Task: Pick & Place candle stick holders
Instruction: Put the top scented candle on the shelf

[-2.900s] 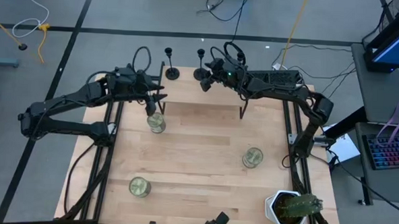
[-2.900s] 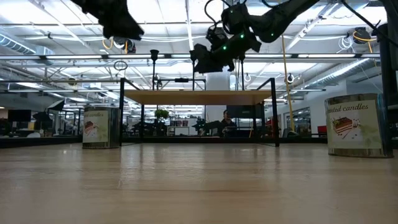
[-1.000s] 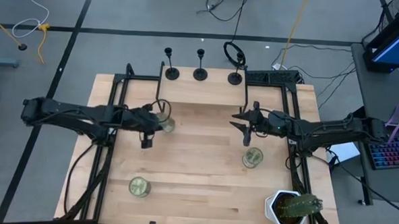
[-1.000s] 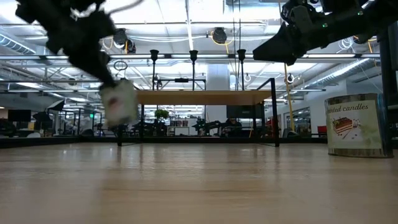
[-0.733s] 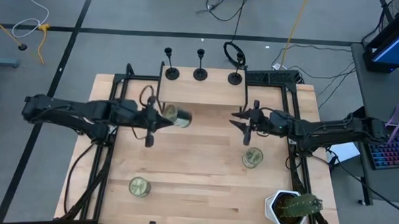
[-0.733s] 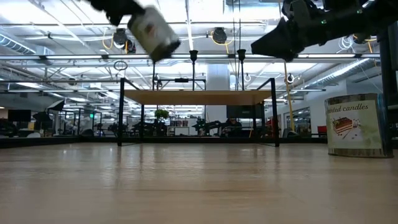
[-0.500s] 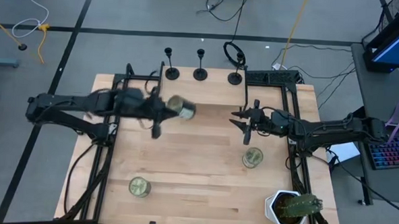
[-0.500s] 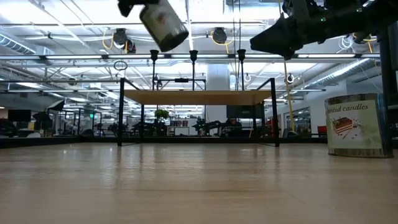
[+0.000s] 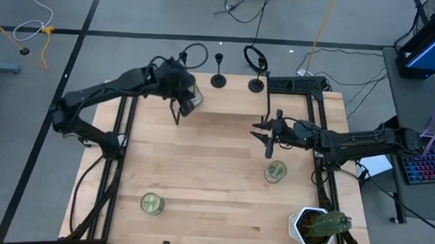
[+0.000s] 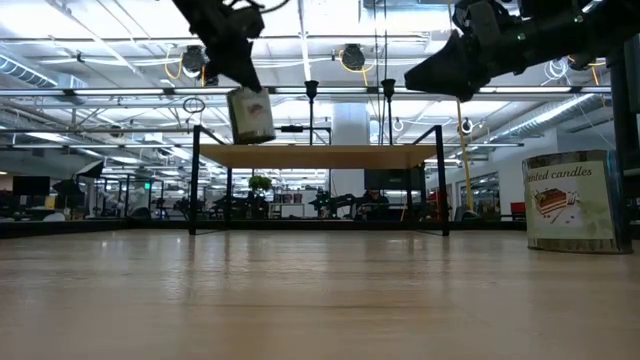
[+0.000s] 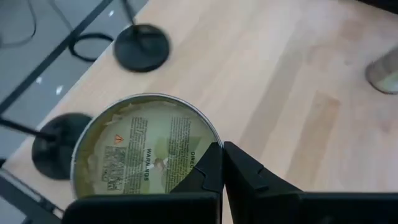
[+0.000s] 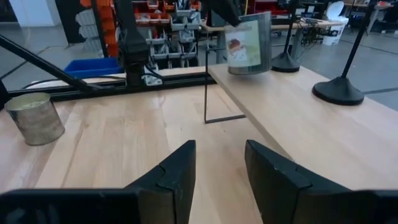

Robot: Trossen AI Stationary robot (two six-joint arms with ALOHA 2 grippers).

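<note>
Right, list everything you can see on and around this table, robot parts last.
candle stick holders: at least two, black, back edge of the raised shelf; the left arm covers the spot beside them
candle tins: two, silver, standing on the table
held tin: one, silver with a label, in the air over the shelf's left end
raised shelf: one, wood on black legs, back of the table
potted plant: one, green in a white pot, near right corner
table: one, light wood
keyboard: one, off the table to the right
left gripper: shut on the held tin
right gripper: open, empty, above the table's right half
</note>
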